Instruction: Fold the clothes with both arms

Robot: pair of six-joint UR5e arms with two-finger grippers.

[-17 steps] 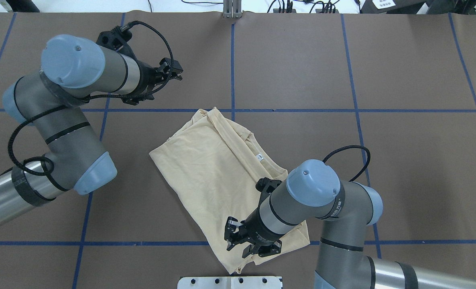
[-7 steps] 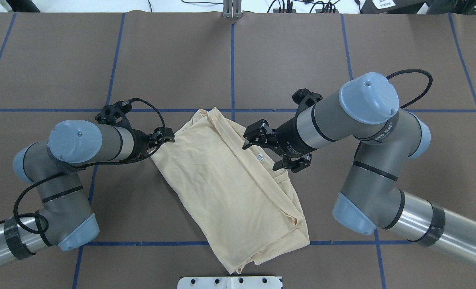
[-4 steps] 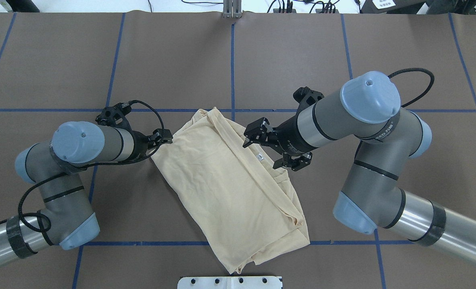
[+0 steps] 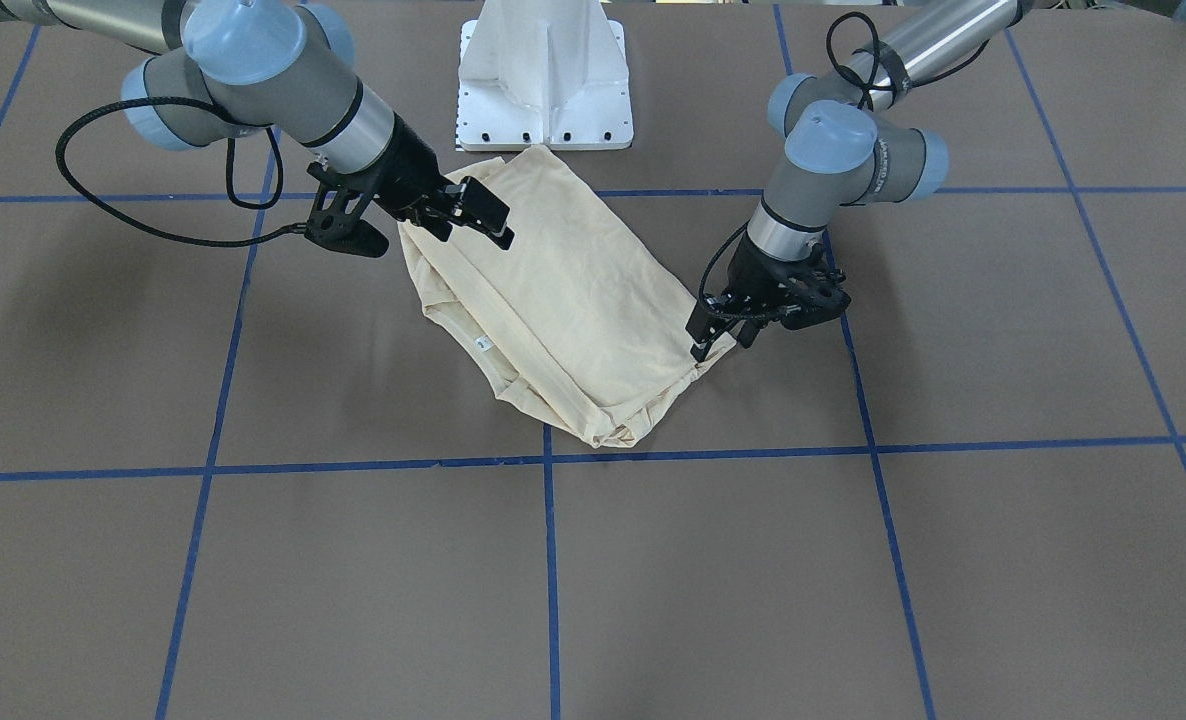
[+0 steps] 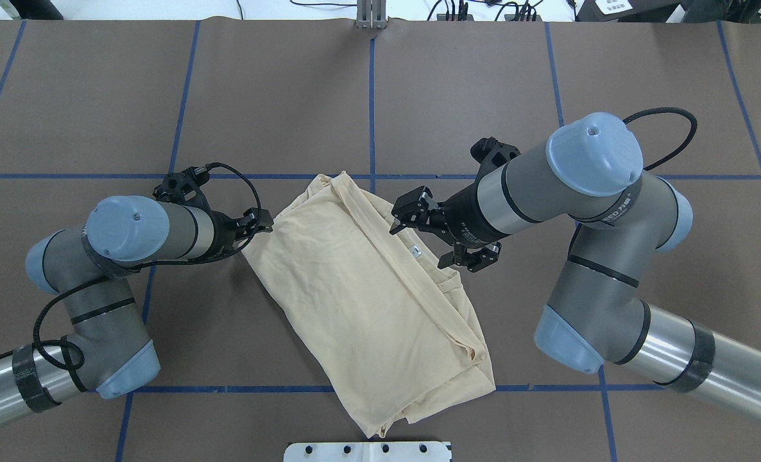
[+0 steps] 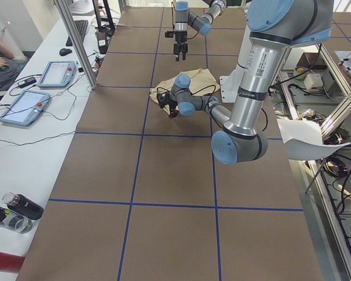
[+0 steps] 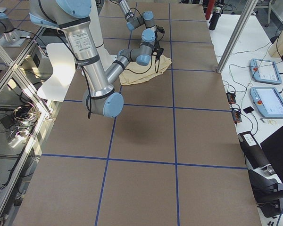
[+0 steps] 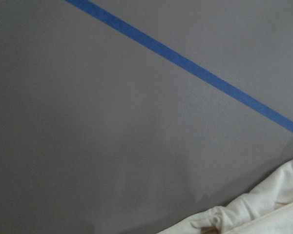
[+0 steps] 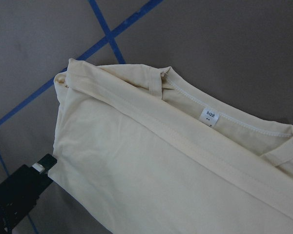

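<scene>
The right gripper (image 5: 419, 242) holds its jaws wide apart over the neck edge of the T-shirt (image 5: 355, 289). The left gripper (image 5: 263, 221) is at the shirt's opposite corner; its jaws are not yet closed on the cloth. The one T-shirt lies folded and slantwise on the brown table (image 5: 483, 83), between the left arm (image 5: 124, 228) and the right arm (image 5: 586, 160), near the white base plate (image 5: 367, 451). The right wrist view shows the neck label (image 9: 210, 116), printed "SIZE", and one black finger (image 9: 19, 192). Both side views show two tablets (image 6: 23, 105) on a bench.
</scene>
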